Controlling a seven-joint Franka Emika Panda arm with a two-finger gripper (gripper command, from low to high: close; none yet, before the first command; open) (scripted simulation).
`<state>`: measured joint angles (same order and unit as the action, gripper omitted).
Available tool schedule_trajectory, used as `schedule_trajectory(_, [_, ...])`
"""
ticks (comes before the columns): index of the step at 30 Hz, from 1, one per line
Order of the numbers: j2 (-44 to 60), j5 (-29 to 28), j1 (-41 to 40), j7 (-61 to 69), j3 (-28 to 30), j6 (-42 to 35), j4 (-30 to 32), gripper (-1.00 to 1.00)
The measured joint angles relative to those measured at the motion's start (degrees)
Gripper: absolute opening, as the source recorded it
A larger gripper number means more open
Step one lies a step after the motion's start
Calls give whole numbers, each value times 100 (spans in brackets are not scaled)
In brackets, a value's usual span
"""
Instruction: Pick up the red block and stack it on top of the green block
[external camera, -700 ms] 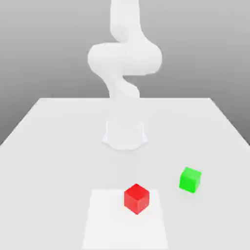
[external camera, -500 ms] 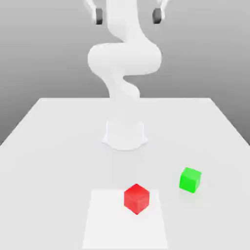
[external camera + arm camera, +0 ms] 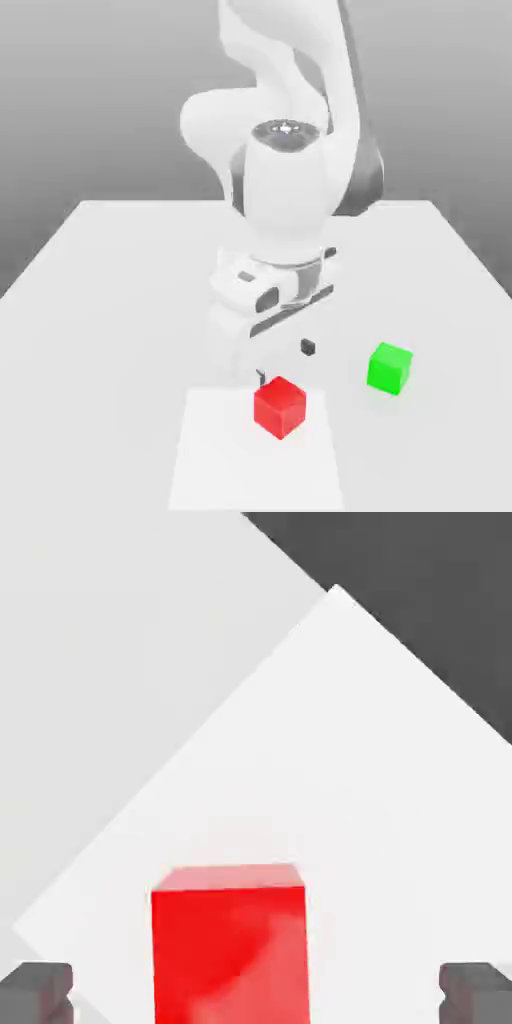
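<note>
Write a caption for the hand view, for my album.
Open gripper poised above a small bright red cube resting on a pale square mat, one dark fingertip on each side.

Pale table [image 3: 120,280] with whiter square patch [image 3: 220,460]

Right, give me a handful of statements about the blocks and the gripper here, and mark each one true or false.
1. The red block rests on a lighter square patch of the table. True.
2. The green block is stacked on the red block. False: it sits on the table, apart, toward the exterior view's right.
3. The gripper is open, its fingers either side of the red block. True.
4. The gripper has lifted the red block. False: it rests on the table.
5. Both blocks are about equal in size. True.
</note>
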<state>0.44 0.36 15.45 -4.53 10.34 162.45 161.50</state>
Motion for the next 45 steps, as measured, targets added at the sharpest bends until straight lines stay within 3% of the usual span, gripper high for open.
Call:
schedule_trajectory(9, [1115, 720, -283, 545, -459, 936, -139, 0])
schedule_trajectory(10, [1232, 787, -352, 589, -547, 1034, -147, -100])
schedule_trajectory(17, [1252, 786, -372, 586, -568, 1043, -150, -100])
schedule_trajectory(29, [-119, -73, -294, -39, -266, -110, 53, -100])
schedule_trajectory(39, [-1190, 131, 1505, 2482, -1129, -756, 522, -100])
schedule_trajectory(45, [-344, 138, 1923, 3042, -1333, 131, 537, -100])
